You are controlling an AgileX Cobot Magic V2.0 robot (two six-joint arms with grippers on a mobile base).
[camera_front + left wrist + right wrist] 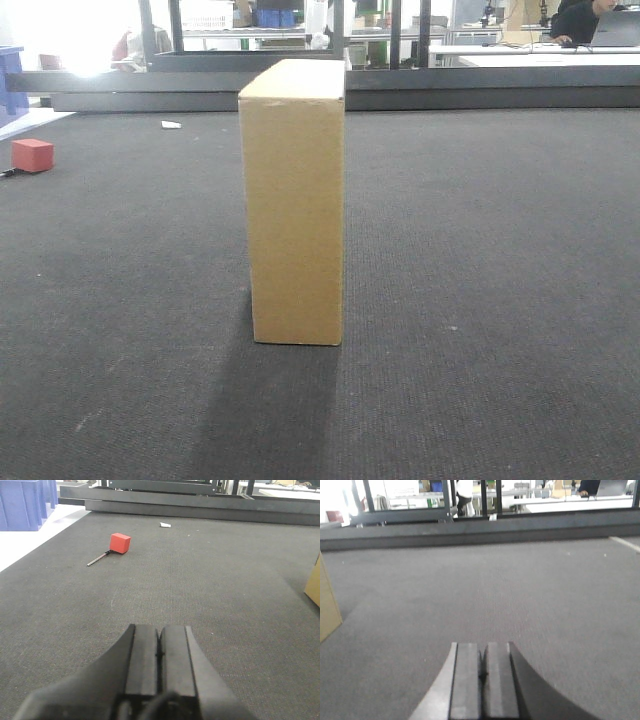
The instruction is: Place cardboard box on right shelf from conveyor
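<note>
Left end effector (159, 630) is clenched, pads pressed together on nothing, and the right end effector (484, 647) is the same, both low over the conveyor (500, 300). Box (295, 200) stands tall on its narrow end mid-belt, between the 2 arms, untouched. Shelf is out of view. Risk here: it's tall and slim, so a push from 1 side alone could topple it, and smooth faces may slip from a weak squeeze. Box is closed, contents unknown; blue crate (20, 505) far left, inside hidden.
</note>
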